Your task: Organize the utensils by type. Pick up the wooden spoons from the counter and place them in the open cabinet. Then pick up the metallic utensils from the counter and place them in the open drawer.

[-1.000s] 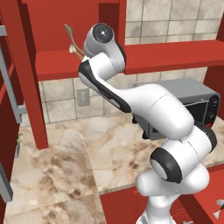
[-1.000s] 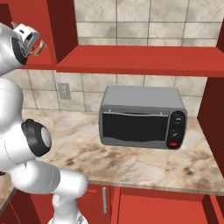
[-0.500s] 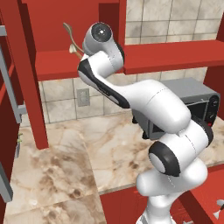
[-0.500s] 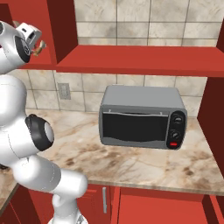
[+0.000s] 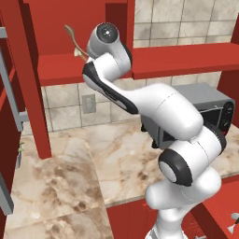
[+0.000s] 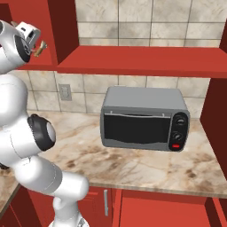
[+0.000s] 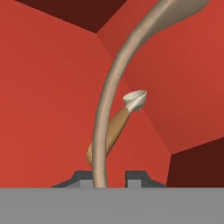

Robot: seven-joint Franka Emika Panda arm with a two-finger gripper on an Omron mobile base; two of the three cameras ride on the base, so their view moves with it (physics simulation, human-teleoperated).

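Note:
My gripper [image 7: 101,183] is open around the pale wooden spoon [image 7: 105,127], whose curved handle rises between the fingertips [image 7: 138,176] to a bowl at the top right. Behind it, inside the open cabinet [image 7: 52,87], lies the other wooden spoon [image 7: 117,127], with an orange-brown handle and a pale bowl. In the left base view the gripper [image 5: 82,52] reaches into the open cabinet [image 5: 51,28] just above its shelf, and the pale spoon [image 5: 71,34] sticks up. The right base view has the gripper [image 6: 39,47] at the upper left. The counter [image 5: 70,177] lies below.
A grey toaster oven [image 6: 142,117] stands on the counter [image 6: 133,166] under a doorless red shelf [image 6: 142,62]. The cabinet door with its grey bar handle [image 5: 10,116] hangs open at the left. A small silvery shape [image 5: 232,227] at the lower right is too small to identify.
The arm's elbow has shifted slightly. The gripper and the pale spoon stay almost where they were inside the cabinet.

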